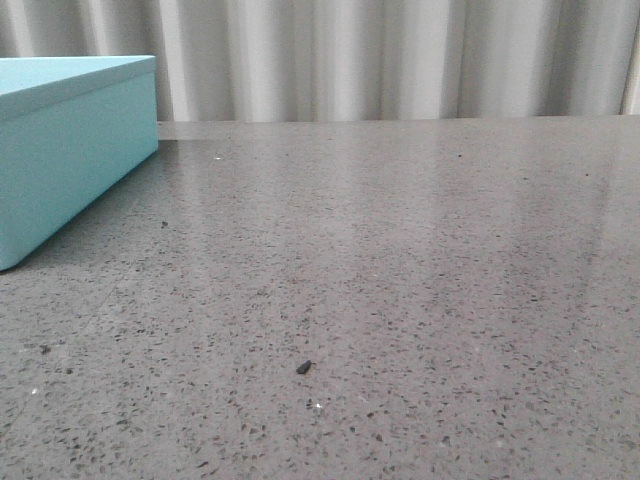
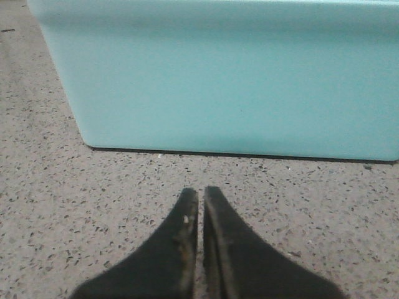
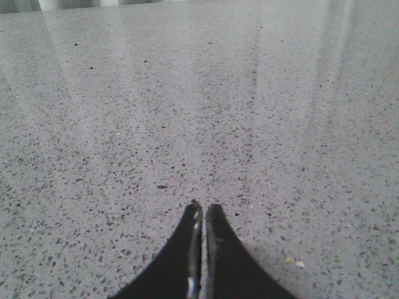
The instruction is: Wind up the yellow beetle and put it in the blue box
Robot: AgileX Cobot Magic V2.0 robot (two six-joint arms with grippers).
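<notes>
you have the large light turquoise-blue rectangular box [image 1: 70, 150] with its flat matte sides and slightly overhanging lid rim sitting on the grey speckled stone table [image 1: 400, 300], at the far left of the front view, lid on. your left gripper [image 2: 200, 198] points straight at one plain side wall of that box, near it but not touching, its two black fingers [image 2: 177, 249] pressed together with only a hairline slit between them and nothing held. your right gripper [image 3: 202, 210] is over bare table well apart from the box, its black fingers likewise closed to a sliver on nothing. a small dark fleck [image 1: 304, 367] lies on the table, to the right of the box and nearer the camera. the yellow beetle shows in none of your views.
</notes>
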